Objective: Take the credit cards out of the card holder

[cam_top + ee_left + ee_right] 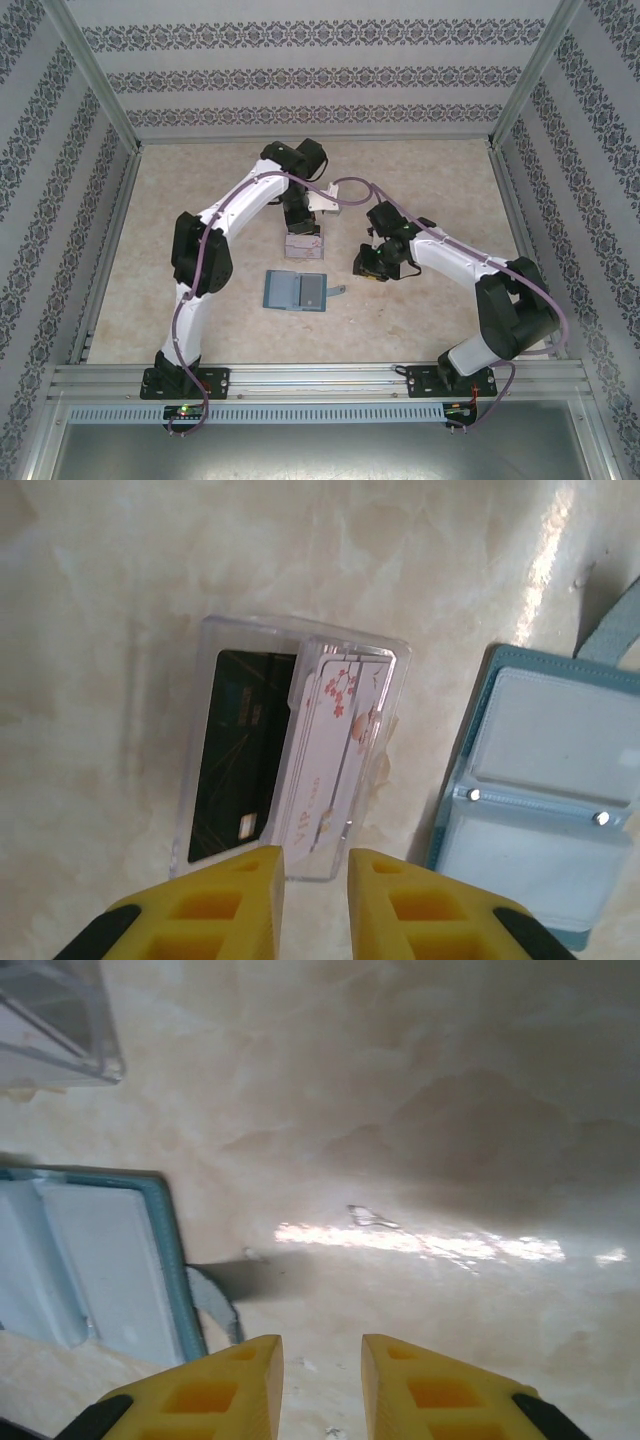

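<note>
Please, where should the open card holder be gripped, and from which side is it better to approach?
Probably the short strap tab on the right edge of the card holder, approached from the right by the right end effector. The holder lies open and flat on the table, so its panels offer little to pinch, while the tab sticks out past the edge.

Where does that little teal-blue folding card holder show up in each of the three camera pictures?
Top external: the teal-blue bifold card holder lies open near the middle, just below the clear plastic tray.
Left wrist: the holder is at the right edge, right of the tray.
Right wrist: the holder is at the left edge, below the tray.
Shared landmark: the tray.
</note>
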